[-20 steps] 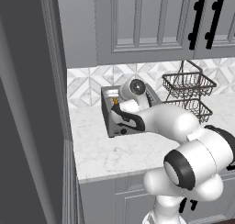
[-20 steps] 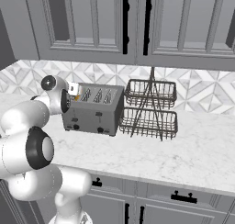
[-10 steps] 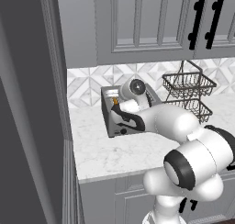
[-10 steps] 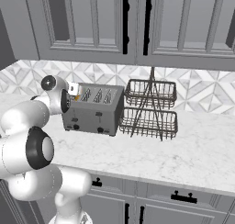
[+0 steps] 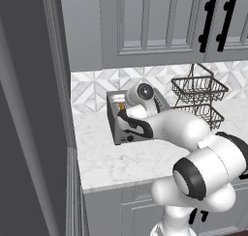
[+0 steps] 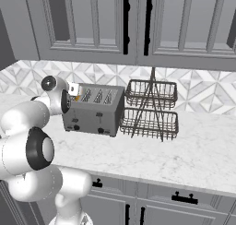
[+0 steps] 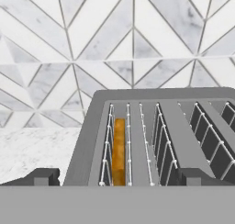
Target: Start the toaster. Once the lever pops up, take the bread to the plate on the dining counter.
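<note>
Hand (image 7: 117, 177) open — bread (image 7: 119, 150) edge-on, pointing away.

Left base view looked from behind-left; right base view from behind-right. Both shared the toaster (image 6: 94, 109) and wire rack (image 6: 150, 109). Hand view sat close above the slots, facing the backsplash (image 7: 133, 44).

Toaster (image 6: 94, 109) sits on the wall counter (image 6: 184, 155), backed against the tiled backsplash (image 6: 203, 88). Bread (image 7: 119, 150) stands on edge inside the toaster's leftmost slot as seen in the hand view; the slots to its right hold nothing. Two-tier wire basket rack (image 6: 150, 109) stands just beside the toaster's right end, on the same counter. Upper cabinets (image 6: 133, 26) hang above both. Gripper (image 7: 117, 176) hovers over the toaster's front edge, fingertips either side of the bread slot, jaws wide apart.
</note>
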